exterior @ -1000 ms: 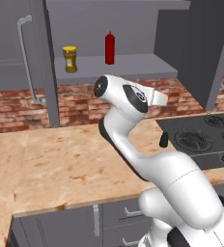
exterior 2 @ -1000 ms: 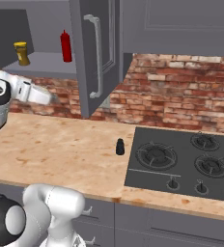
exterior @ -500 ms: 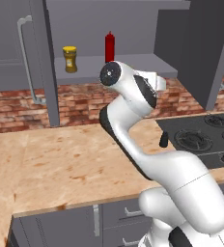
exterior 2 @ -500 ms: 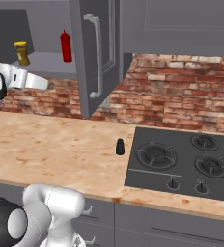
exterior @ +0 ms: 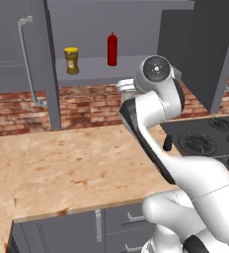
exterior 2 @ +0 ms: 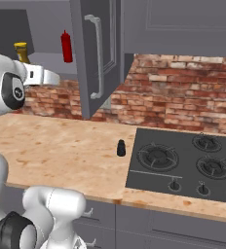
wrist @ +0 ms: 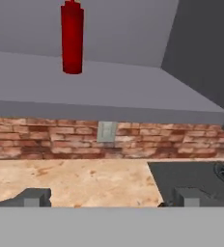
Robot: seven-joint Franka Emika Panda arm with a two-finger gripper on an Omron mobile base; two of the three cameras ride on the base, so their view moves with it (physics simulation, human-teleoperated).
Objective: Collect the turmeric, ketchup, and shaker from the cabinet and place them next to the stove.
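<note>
The red ketchup [wrist: 72, 37] stands upright on the grey cabinet shelf [wrist: 109, 91], above and left of my gripper [wrist: 111, 198], which is open and empty below shelf level. The ketchup [exterior: 112, 49] has the yellow-lidded turmeric [exterior: 71, 60] to its left on the same shelf. From the right side the turmeric [exterior 2: 21, 51] shows just above my hand [exterior 2: 43, 76], with the ketchup [exterior 2: 66, 46] to its right. The black shaker [exterior 2: 121, 148] stands on the counter just left of the stove [exterior 2: 193, 165]. The shaker is in full view from the right side.
An open cabinet door [exterior 2: 93, 53] with a long curved handle hangs right of the shelf. Another door [exterior: 40, 64] stands open at the shelf's left. A brick backsplash [wrist: 51, 140] with a wall outlet [wrist: 106, 131] runs under the shelf. The wooden counter [exterior: 62, 168] spreads below.
The arm has lifted the hand toward the shelf and swung it round to face the cabinet. The gripper stayed open. The bottles and the shaker have not moved.
</note>
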